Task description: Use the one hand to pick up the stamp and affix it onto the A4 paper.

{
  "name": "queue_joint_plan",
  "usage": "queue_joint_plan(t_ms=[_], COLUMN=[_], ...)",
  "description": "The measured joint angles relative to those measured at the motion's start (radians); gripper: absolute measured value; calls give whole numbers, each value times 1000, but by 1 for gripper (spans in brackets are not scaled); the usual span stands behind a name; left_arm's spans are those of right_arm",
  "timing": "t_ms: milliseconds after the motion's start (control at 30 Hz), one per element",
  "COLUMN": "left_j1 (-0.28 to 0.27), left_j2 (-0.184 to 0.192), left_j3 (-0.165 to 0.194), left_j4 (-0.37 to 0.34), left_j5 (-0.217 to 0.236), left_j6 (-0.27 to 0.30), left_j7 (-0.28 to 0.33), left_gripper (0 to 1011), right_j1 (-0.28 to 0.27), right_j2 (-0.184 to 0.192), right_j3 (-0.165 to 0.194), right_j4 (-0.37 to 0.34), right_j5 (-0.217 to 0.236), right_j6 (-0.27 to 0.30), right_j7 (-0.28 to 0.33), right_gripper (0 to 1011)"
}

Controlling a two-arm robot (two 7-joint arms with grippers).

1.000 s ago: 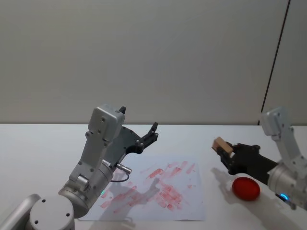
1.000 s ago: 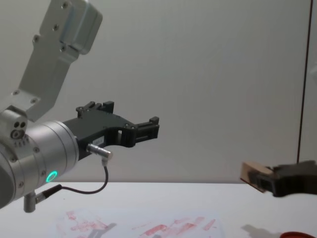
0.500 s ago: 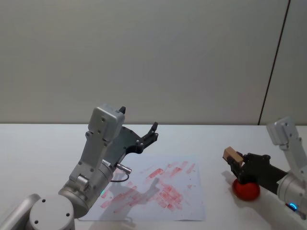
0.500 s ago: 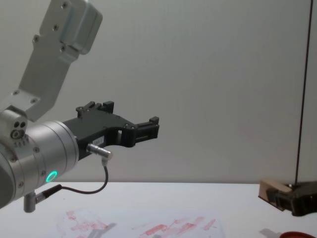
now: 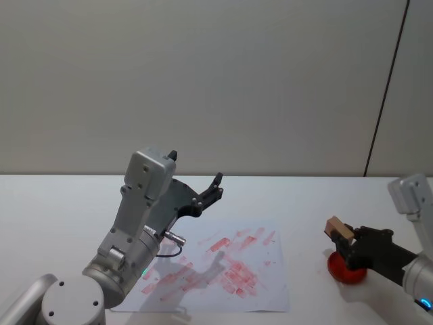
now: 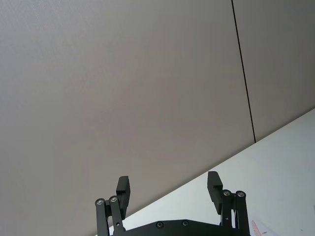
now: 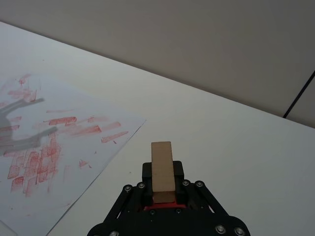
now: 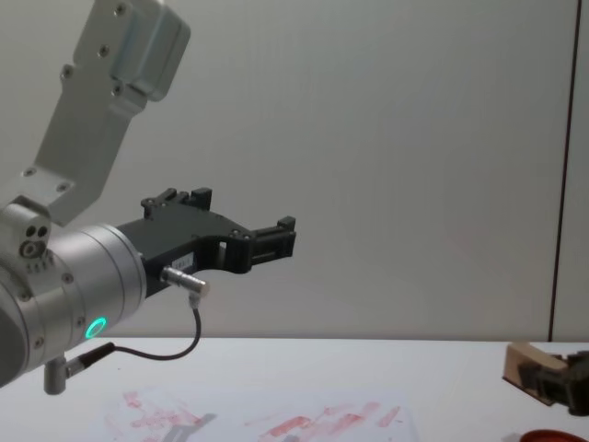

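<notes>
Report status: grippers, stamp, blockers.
Right gripper shut on stamp, held above red disc, right of A4 paper. Left gripper open, raised over paper. Nothing blocking.

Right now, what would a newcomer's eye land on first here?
Probably the right gripper at the table's right side, shut on the tan wooden stamp and hanging over the round red disc. Next, the A4 paper in the middle of the table, smeared with red ink prints. The left gripper is parked in the air above the paper's left part, fingers open.
</notes>
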Motion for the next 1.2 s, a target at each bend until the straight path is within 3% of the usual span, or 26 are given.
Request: queue_joint_plan(t_ms=[367, 767, 1000, 1067, 1133, 1200], left_j1=[0, 0, 0, 0, 0, 0], left_j2=[0, 0, 0, 0, 0, 0], left_j3=[0, 0, 0, 0, 0, 0], left_j4=[0, 0, 0, 0, 0, 0], left_j5=[0, 0, 0, 0, 0, 0], left_j6=[0, 0, 0, 0, 0, 0], left_j7=[0, 0, 0, 0, 0, 0], left_gripper=[1002, 1003, 1002, 1002, 1002, 1003], right_j1=[-43, -51, -51, -50, -50, -50], right_j2=[24, 28, 28, 28, 27, 27], right_j3=[11, 10, 8, 7, 7, 7], right_j4=[-38, -24, -15, -15, -12, -12], right_j5=[26, 21, 17, 16, 15, 15], right_j6=[25, 41, 45, 45, 46, 46], right_j7=[-27, -30, -28, -28, -28, -27], right_gripper=[224, 226, 430, 444, 550, 586])
